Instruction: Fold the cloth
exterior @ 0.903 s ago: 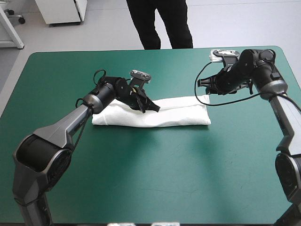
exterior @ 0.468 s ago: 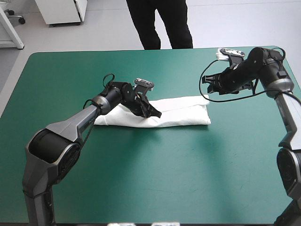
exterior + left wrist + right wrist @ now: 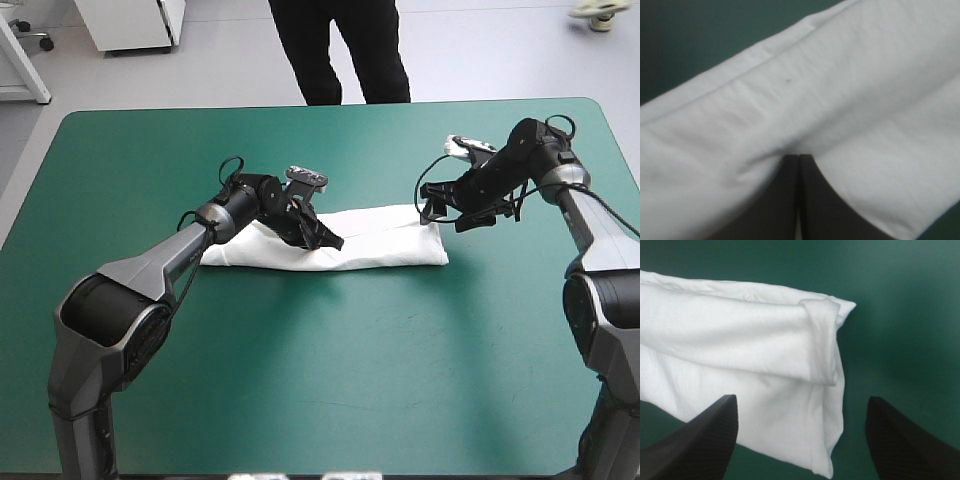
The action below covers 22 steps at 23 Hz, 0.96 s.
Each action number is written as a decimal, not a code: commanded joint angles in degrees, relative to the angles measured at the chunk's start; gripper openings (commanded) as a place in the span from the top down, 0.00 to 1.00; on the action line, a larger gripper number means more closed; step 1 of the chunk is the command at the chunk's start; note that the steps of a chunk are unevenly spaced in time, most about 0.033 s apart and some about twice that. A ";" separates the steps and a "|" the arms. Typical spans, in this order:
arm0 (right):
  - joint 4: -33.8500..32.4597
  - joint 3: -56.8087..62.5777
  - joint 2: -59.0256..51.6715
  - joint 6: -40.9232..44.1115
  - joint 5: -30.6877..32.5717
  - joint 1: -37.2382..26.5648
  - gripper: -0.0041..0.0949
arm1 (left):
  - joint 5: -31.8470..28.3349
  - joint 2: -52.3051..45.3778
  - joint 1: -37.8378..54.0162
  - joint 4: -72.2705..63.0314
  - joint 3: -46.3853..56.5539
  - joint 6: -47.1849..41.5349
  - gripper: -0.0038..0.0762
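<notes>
Worktop (image 3: 300, 380): teal-green cover, fills most of the high view.

T-shirt (image 3: 385, 248): white, folded into one long flat bundle. It lies across the middle of the worktop, a bit toward the far edge, with its long axis running left to right. It is flat on the cover, nothing lifted. At the right end the layers are stacked, and the top layer's edge curls over in a small roll near the corner. A lengthwise fold ridge runs along the far side.

Left arm comes in from the left and reaches over the bundle's left half. Left claw (image 3: 330, 240): sits on the cloth just left of the bundle's middle, near its near edge. The black fingers are pressed together into one point, and the fabric puckers right at the tip, so it is pressing on the T-shirt. Creases fan out from that spot.

Right arm comes in from the right. Right claw (image 3: 430, 210): at the bundle's right end on the far side, fingers (image 3: 710, 435) spread wide. The end of the T-shirt shows between them. I can't tell whether they touch the cloth.
</notes>
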 commanded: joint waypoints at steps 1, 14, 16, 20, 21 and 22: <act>3.65 -1.28 -0.77 -1.20 -0.49 -0.07 0.28 | -1.18 -2.94 -0.30 -1.30 -1.53 -0.05 0.96; 6.51 -0.74 4.81 -2.34 -1.27 5.16 0.46 | -0.84 -2.94 -0.30 -1.03 -1.53 -0.05 0.96; 6.73 -0.74 4.70 -2.34 -1.27 5.29 0.82 | -0.85 -2.94 -0.30 -1.03 -1.53 -0.05 0.96; 8.19 -0.74 3.16 -3.69 2.09 5.53 0.98 | -0.73 -2.94 -0.30 -0.91 -1.53 -0.05 0.96; 8.98 -0.74 2.10 -3.98 2.20 5.67 0.98 | -0.60 -2.94 -0.30 -0.91 -1.53 -0.05 0.96; 9.81 -0.74 0.43 -4.14 1.69 5.80 0.98 | -0.46 -2.94 -0.30 -0.91 -1.53 -0.05 0.96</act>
